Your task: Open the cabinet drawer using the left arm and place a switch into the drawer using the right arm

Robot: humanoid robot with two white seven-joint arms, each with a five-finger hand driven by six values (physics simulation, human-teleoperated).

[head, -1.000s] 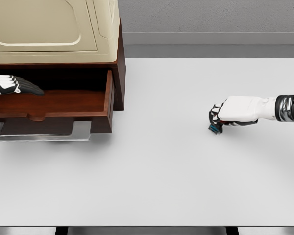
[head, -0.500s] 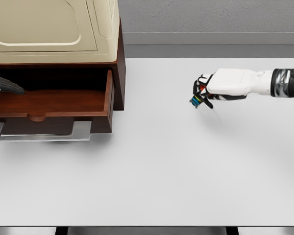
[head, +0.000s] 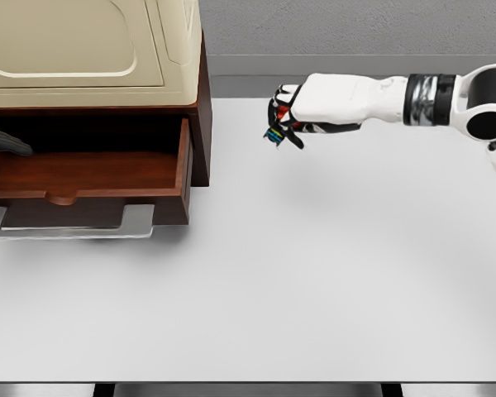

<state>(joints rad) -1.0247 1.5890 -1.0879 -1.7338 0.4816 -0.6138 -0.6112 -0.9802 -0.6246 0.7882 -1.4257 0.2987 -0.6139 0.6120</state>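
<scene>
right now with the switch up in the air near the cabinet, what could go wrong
The right hand holds the switch only at its fingertips, above the table; a slip would likely drop it short of the drawer.

The cabinet side wall stands between hand and drawer, so a straight sideways move could clip it.

The left hand, its fingers at the picture's left edge, lies over the drawer and might crowd the drop.

You see only a dark fingertip of the left hand (head: 7, 146) at the frame's edge; the switch (head: 273, 135) is small but visible at the right hand's fingertips.
</scene>
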